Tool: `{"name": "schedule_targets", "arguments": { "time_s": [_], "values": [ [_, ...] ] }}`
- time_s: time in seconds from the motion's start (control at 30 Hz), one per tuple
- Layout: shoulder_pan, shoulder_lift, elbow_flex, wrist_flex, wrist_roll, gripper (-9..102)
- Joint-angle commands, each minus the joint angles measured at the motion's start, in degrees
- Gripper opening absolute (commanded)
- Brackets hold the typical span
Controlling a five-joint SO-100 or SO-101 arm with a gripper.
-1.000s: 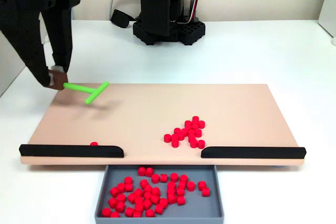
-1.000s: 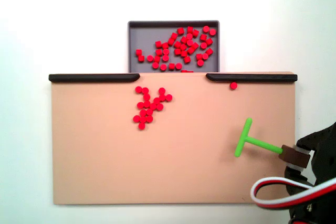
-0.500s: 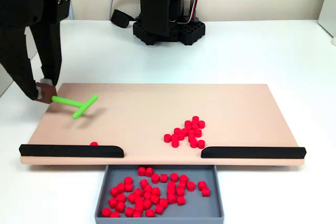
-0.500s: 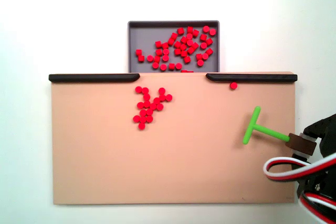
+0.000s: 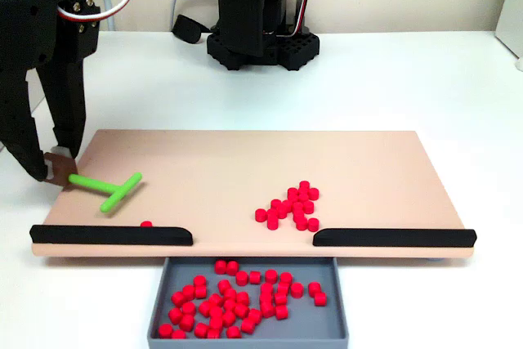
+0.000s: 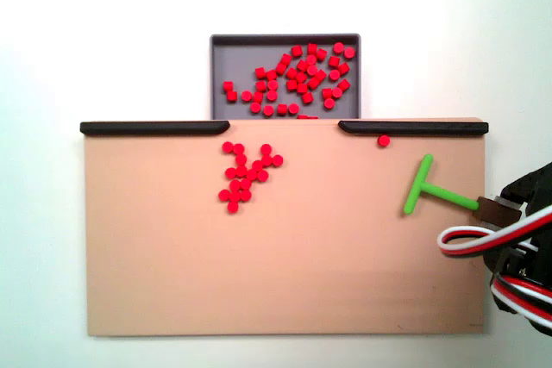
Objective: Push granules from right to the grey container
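Grey container (image 5: 339, 300) (image 6: 221, 62) below the gap between two black bars (image 5: 110, 234) (image 6: 147, 127) — holding many red granules (image 5: 233, 296) (image 6: 297, 75). On the tan board (image 5: 245, 161) (image 6: 259, 282): loose cluster of granules near the gap, plus a single pellet (image 5: 146, 224) (image 6: 383, 140) against a bar. Arm reaching down at the board's end, left in a fixed view, right in the top-down fixed view. Fingers (image 5: 67, 132) pinching the brown end of the green T-shaped tool (image 5: 110, 187) (image 6: 427, 189) — crossbar near the lone pellet, not touching. Arm base (image 5: 257, 14) behind on the white counter (image 5: 392, 79).
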Motion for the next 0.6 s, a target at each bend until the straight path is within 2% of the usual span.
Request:
{"name": "schedule_targets", "arguments": {
  "time_s": [0.0, 0.57],
  "values": [
    [-0.7, 0.97, -2.11, -0.18, -18.28, 0],
    [-1.58, -0.26, -2.55, -1.05, -16.88, 0]
  ]
}}
